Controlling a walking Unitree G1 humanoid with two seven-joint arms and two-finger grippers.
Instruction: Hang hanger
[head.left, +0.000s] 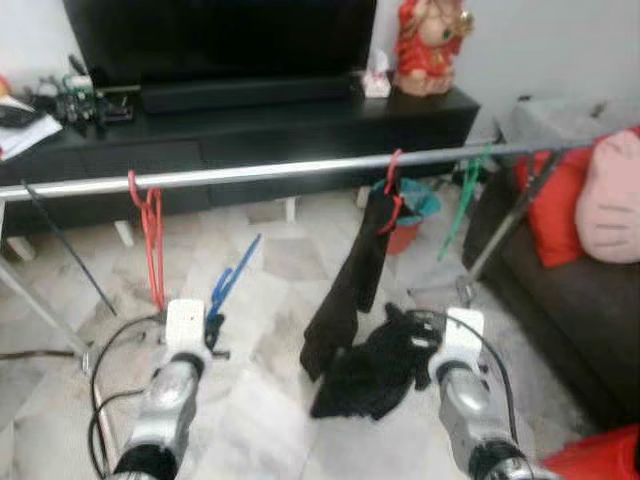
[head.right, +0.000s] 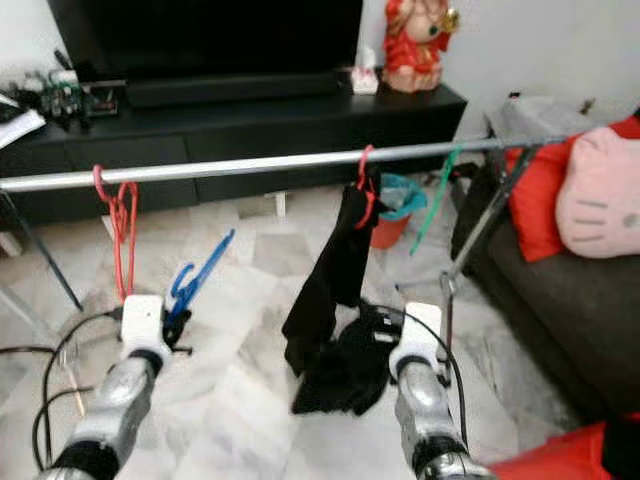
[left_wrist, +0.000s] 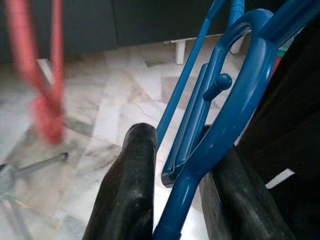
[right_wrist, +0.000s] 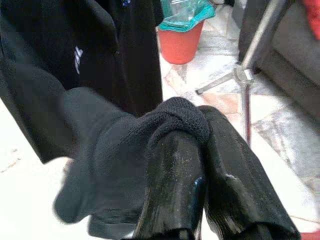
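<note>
A blue hanger (head.right: 198, 272) rises from the left gripper (head.right: 176, 322) below the silver rail (head.right: 250, 165); the right gripper (head.right: 385, 335) clutches black cloth (head.right: 345, 375).

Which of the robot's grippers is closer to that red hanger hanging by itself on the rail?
The left. The left gripper, holding a blue hanger, sits just below and beside the red hanger. The right gripper, clutching a black garment, is far across.
</note>
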